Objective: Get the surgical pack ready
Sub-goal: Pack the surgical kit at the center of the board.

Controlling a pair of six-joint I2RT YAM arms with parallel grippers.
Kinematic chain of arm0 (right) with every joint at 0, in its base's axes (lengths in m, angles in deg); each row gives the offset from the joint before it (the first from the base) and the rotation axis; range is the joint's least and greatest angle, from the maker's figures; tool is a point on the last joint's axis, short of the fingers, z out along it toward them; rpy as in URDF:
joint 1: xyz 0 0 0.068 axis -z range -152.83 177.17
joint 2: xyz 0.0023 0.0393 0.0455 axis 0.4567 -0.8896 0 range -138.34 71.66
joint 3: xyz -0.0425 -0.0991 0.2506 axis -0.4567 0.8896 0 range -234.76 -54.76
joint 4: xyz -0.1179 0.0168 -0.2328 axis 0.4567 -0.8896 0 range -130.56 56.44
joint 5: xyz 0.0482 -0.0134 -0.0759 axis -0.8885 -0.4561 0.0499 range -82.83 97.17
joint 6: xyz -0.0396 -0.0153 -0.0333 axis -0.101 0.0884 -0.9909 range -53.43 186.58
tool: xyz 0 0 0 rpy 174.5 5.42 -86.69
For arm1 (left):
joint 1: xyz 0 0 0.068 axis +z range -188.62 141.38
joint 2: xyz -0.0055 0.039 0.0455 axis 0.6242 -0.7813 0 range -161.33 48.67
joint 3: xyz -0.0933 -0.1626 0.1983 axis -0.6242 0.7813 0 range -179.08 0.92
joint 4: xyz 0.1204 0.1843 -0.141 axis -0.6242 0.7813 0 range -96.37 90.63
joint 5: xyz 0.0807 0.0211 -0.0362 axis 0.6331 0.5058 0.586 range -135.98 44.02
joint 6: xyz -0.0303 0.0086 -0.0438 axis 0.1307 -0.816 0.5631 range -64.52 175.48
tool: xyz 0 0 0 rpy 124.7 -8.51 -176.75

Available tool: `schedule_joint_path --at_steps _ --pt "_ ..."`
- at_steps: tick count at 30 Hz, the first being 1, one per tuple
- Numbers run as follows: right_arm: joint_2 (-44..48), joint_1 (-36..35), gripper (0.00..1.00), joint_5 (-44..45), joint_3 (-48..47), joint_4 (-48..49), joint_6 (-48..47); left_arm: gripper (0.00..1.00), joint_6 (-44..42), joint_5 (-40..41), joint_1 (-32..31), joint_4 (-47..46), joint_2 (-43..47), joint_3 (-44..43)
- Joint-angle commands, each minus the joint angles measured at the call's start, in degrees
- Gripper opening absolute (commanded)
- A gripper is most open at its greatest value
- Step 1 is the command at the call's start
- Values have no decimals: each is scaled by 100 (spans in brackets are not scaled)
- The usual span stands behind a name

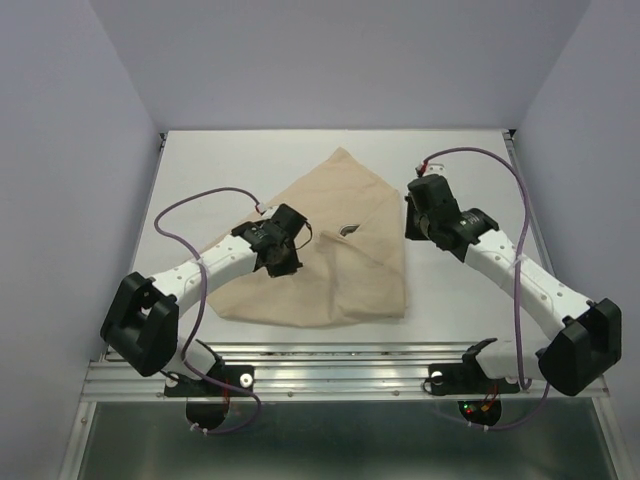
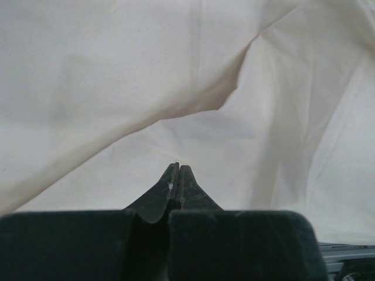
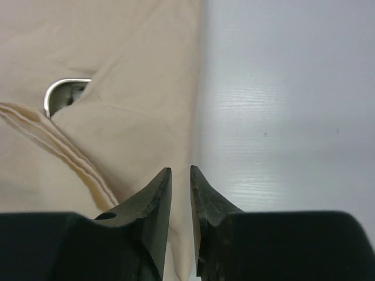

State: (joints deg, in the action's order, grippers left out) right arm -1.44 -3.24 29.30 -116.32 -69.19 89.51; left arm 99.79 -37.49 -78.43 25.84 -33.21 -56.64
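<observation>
Pale lavender walls close in a white desk (image 1: 450, 290), and the beige cloth (image 1: 340, 280) lies at its middle, folded into a rough point toward the far wall. The pack looks partly wrapped. Through a gap between two folds, one rounded corner of the steel tray (image 3: 58, 92) shows. No instruments or gauze can be seen.

The step in hand seems to be bringing a flap over that gap. To do it well, the right end effector (image 3: 180, 170) should pinch only the top layer at the cloth's right edge. It should lift low and carry the flap leftward over the exposed tray corner without dragging the bundle beneath. The left could steady the pack while this happens.

The right arm reaches in from the near right, elbow bent. Its end effector points down at the boundary where cloth meets bare desk, fingers a narrow slit apart and holding nothing. The left arm angles in from the near left. The left end effector (image 2: 179, 175) is pressed fully closed above the cloth, a raised fold just ahead of it and nothing visibly caught between its tips.
</observation>
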Motion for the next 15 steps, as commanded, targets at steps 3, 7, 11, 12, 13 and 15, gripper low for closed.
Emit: schedule_joint_path --at_steps 3,7,11,12,13,15 --pt "-248 -341 8 -1105 -838 293 -167 0 -107 -269 237 -180 94 395" --pt "-984 -1264 1 -1079 -1217 391 -62 0 -238 -453 658 -293 321 675" --pt "-1566 -1678 1 -1386 -1419 628 26 0 -450 -734 914 -382 349 694" --pt "-1845 -1731 1 -1474 -1481 741 26 0 -467 -752 914 -347 331 676" --pt "-1987 -1792 1 -1588 -1621 786 26 0 -476 -822 914 -355 340 685" --pt "-2409 -1793 1 -1642 -1780 865 27 0 -459 -823 914 -443 375 720"
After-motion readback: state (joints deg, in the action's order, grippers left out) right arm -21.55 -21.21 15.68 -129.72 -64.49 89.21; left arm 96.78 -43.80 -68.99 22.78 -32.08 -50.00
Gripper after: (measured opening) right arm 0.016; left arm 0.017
